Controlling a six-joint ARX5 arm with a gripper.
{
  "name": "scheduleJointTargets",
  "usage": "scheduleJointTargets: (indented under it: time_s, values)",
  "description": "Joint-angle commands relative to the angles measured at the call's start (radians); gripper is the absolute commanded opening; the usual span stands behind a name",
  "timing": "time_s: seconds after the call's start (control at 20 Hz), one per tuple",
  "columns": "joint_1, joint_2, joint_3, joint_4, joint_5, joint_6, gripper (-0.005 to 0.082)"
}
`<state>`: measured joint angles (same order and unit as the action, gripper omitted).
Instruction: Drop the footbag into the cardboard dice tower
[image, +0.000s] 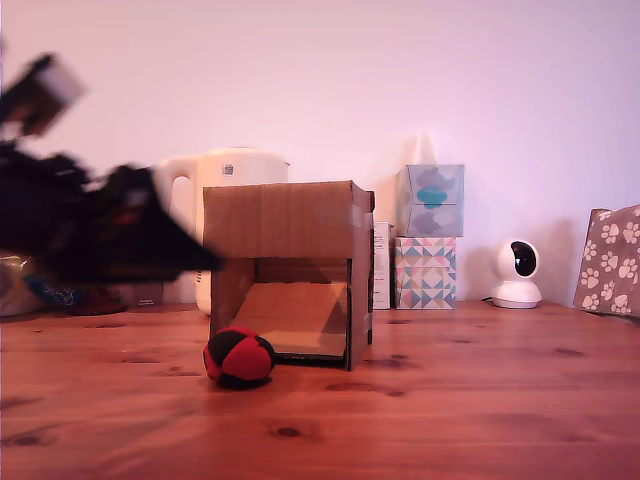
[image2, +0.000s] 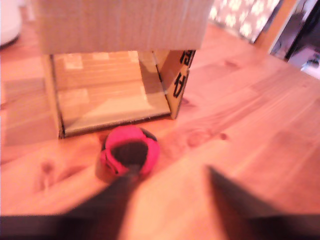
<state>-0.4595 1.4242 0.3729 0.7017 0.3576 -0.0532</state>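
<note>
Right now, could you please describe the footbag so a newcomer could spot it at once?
Find the brown corrugated cardboard dice tower on the wooden table. On the tabletop at its front opening lies the small red-and-black stitched footbag, the only ball in sight.

My end effector (image2: 170, 192) spread wide, gap unobstructed. Footbag (image2: 129, 152) on counter (image: 470, 400) ahead, just in front of cardboard dice tower (image: 288, 262). White camera on exterior view's right. Kettle (image: 222, 175), tissue boxes (image: 428, 235) crowd behind tower.
</note>
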Motion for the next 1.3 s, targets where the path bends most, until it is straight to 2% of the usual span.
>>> scheduleJointTargets:
  time_s: [0.0, 0.1, 0.2, 0.35, 0.5, 0.6, 0.75, 0.95, 1.1, 1.25]
  values:
    - [-0.008, 0.070, 0.034, -0.001, -0.001, 0.027, 0.0784]
    - [-0.008, 0.151, 0.097, -0.027, -0.003, 0.037, 0.0783]
    - [-0.008, 0.220, 0.153, -0.076, -0.028, 0.048, 0.0783]
    - [-0.008, 0.300, 0.224, -0.142, -0.042, 0.088, 0.0782]
    - [-0.009, 0.352, 0.277, -0.201, -0.051, 0.089, 0.0746]
    - [-0.013, 0.372, 0.299, -0.243, -0.065, 0.097, 0.0622]
    - [-0.019, 0.382, 0.320, -0.294, -0.071, 0.115, 0.0329]
    - [-0.021, 0.380, 0.322, -0.319, -0.071, 0.114, 0.0135]
    - [-0.021, 0.328, 0.322, -0.385, -0.056, 0.106, 0.0125]
    - [-0.021, 0.211, 0.322, -0.505, -0.051, 0.106, 0.0125]
